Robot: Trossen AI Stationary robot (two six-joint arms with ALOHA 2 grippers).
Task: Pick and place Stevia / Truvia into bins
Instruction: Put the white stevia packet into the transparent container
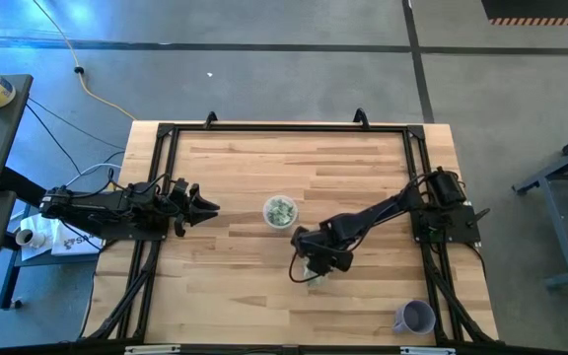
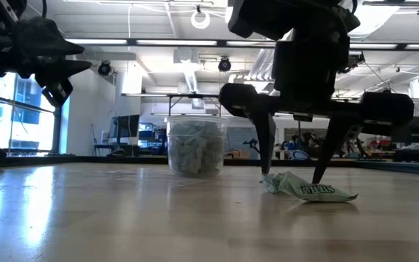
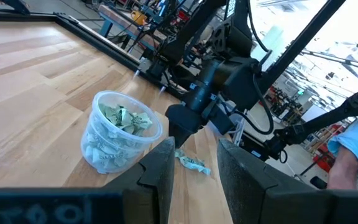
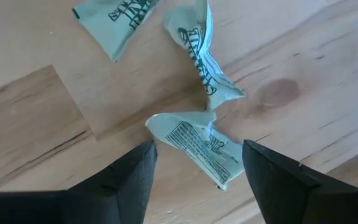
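Around the clear cup (image 1: pixel 280 211) the tabletop (image 1: pixel 245 296) lies bare toward the left pincer (image 1: pixel 211 207). On its other side, the right pincer (image 1: pixel 316 273) and crumpled Stevia packets (image 4: pixel 197 144) block the way; the lavender cup (image 1: pixel 415 318) stands well apart.

place: robotics lab/workshop | cues: wooden table (image 1: pixel 264 296), ceiling strip lights (image 2: pixel 158 42), benches behind (cluttered)
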